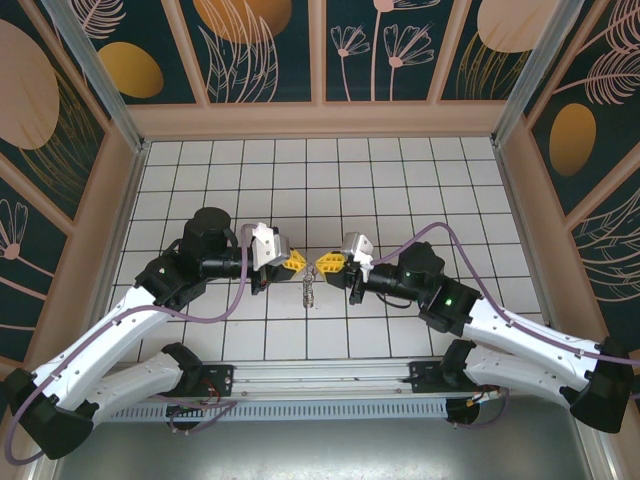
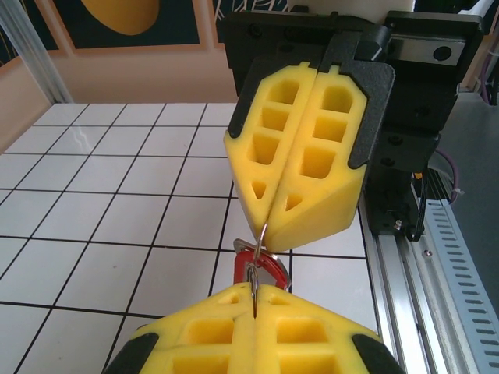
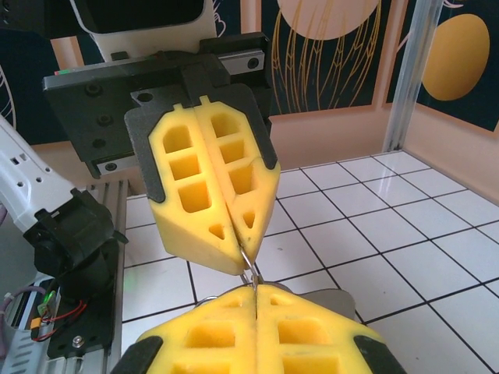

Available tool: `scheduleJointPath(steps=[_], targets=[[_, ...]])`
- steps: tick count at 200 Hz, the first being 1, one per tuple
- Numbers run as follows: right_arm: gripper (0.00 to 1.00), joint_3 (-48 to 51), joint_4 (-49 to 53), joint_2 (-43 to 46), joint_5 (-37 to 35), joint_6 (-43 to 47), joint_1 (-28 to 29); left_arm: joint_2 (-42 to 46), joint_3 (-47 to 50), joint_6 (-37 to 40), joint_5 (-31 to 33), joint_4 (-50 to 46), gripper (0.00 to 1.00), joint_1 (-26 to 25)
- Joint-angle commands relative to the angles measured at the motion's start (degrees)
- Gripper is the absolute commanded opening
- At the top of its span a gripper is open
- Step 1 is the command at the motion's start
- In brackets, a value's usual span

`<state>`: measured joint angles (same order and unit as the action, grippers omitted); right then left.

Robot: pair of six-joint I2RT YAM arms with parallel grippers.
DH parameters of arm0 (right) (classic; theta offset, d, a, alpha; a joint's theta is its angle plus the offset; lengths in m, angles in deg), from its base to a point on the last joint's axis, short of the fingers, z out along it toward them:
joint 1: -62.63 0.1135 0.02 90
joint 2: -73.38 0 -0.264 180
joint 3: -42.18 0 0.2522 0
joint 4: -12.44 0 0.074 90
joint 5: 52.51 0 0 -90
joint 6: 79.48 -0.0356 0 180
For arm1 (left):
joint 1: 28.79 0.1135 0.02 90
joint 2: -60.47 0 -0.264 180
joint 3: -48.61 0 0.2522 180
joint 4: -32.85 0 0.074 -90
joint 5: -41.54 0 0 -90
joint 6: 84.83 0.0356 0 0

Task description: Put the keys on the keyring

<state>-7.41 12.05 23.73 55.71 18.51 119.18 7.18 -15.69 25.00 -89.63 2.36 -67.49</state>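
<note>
Shows left claw [image 1: 300,262] and right claw [image 1: 324,264] fully closed, nearly tip to tip, each pinching the thin wire of the keyring [image 2: 258,248] across the short gap between them. Places the key [image 2: 267,267], red-tagged, just below that wire, right beside the right claw's tips. Shows plain keys [image 1: 309,290] dangling beneath both claws, above the tiled worktop [image 1: 400,170]. Threading of the tagged key onto the wire: cannot tell.

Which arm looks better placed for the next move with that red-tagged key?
Right, probably. The left tool and right tool both pinch the ring, tip to tip, but the key hangs right at the right tool's tips; the left can just hold steady.
</note>
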Motion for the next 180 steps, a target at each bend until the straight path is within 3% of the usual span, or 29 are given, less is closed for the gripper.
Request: scheduleJointPath(steps=[1, 180], targets=[[0.00, 0.68, -1.67, 0.76, 1.37, -1.22, -0.28, 0.03, -0.36, 0.30, -0.92, 0.91, 0.00, -0.22], [0.00, -0.09, -2.72, -0.95, -0.13, -0.61, -1.09, 0.05, -0.27, 0.65, -1.29, 0.77, 0.00, -0.22]])
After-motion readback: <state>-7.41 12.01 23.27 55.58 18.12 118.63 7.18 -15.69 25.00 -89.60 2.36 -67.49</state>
